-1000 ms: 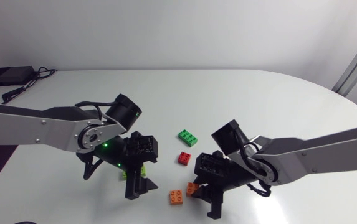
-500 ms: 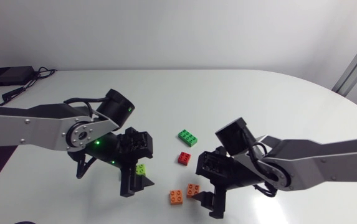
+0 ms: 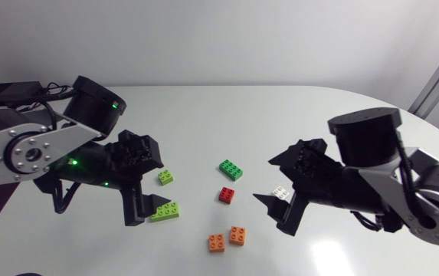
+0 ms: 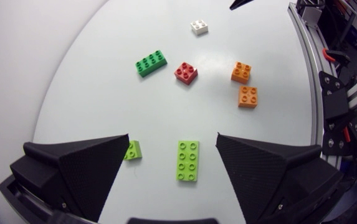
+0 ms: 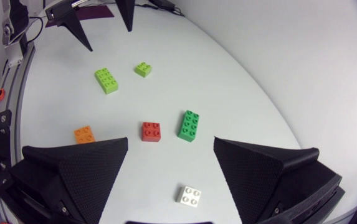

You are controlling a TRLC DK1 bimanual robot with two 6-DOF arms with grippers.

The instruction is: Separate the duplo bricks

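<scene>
Left jaws stand apart, empty; the long lime brick (image 4: 188, 160) lies between them, and one finger half hides the small lime brick (image 4: 133, 150). Right jaws are apart and empty, with the white brick (image 3: 280, 193) in view between them. Green brick (image 3: 230, 169), red brick (image 3: 226, 195) and two orange bricks (image 3: 217, 243) lie separate mid-worktop (image 3: 296, 115), with open surface towards every edge.

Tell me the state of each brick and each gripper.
left gripper: fingers open, empty
right gripper: fingers open, empty
long lime brick: flat, studs up, alone
small lime brick: studs up, alone
green brick: studs up, alone
red brick: studs up, alone
orange bricks: studs up, not joined
white brick: studs up, alone
</scene>
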